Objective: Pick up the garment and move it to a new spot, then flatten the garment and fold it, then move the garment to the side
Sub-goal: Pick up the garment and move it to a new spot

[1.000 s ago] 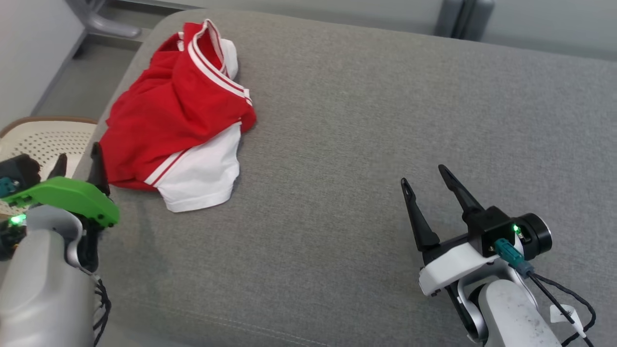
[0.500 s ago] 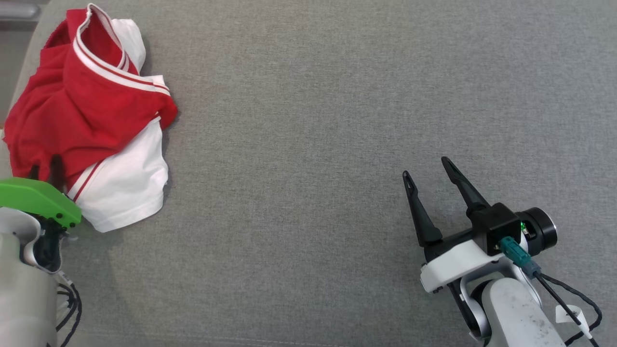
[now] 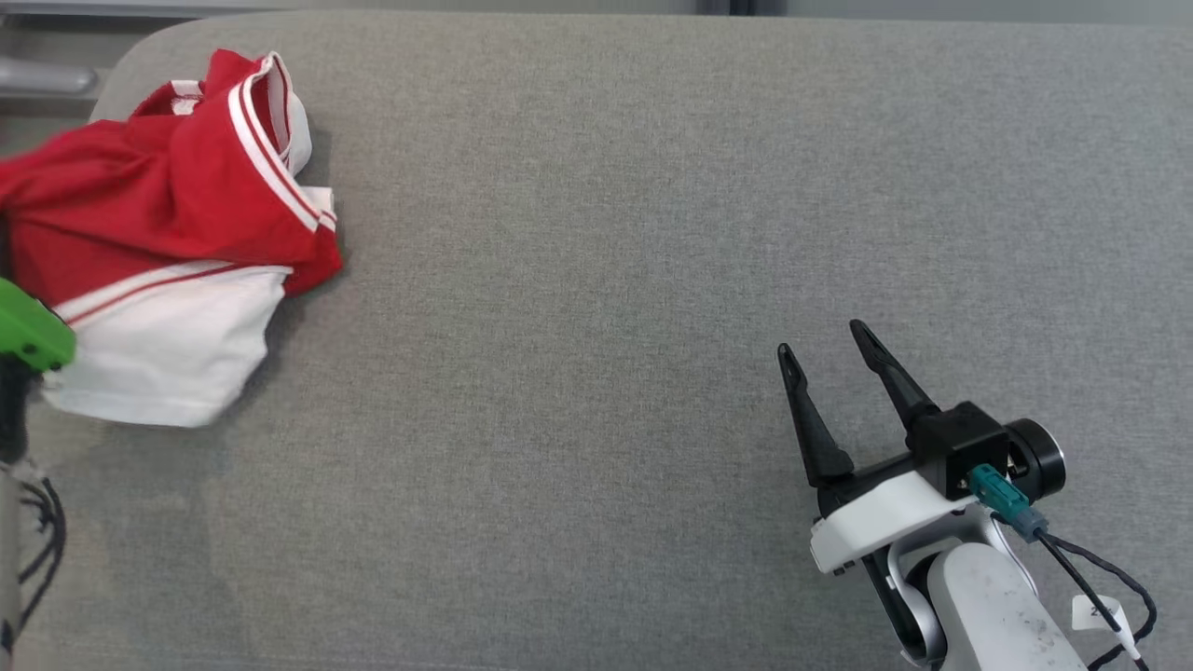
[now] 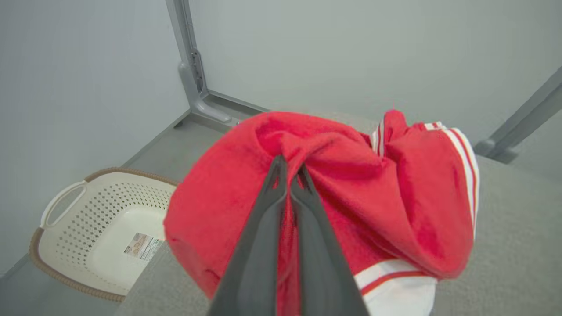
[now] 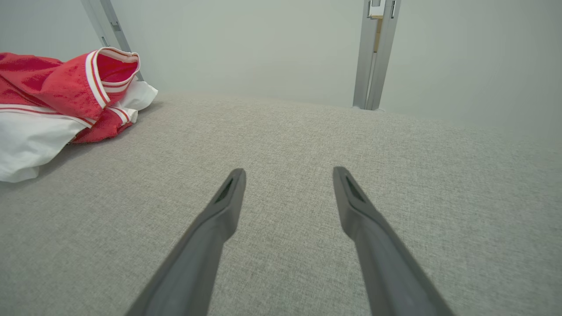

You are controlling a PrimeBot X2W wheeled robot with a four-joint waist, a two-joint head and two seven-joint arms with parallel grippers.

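Observation:
The garment [image 3: 177, 214] is a crumpled red and white shirt with striped trim, bunched at the far left of the grey padded surface [image 3: 606, 280]. In the left wrist view my left gripper [image 4: 289, 169] is shut, its tips pinching a fold of the red cloth [image 4: 333, 175], which is pulled up into a peak. In the head view just the green cover of that wrist [image 3: 28, 331] pokes in at the left edge. My right gripper [image 3: 820, 337] stands open over bare surface at the lower right, far from the garment [image 5: 66, 101], nothing between its fingers [image 5: 226, 206].
A cream perforated laundry basket [image 4: 66, 219] sits on the floor beyond the surface's left end. Grey metal frame posts [image 5: 373, 52] rise against the pale wall behind. Cables hang from both wrists.
My left gripper went from open to shut, on the garment's red cloth, and that side has lifted. The head camera has shifted. The right arm has moved a little.

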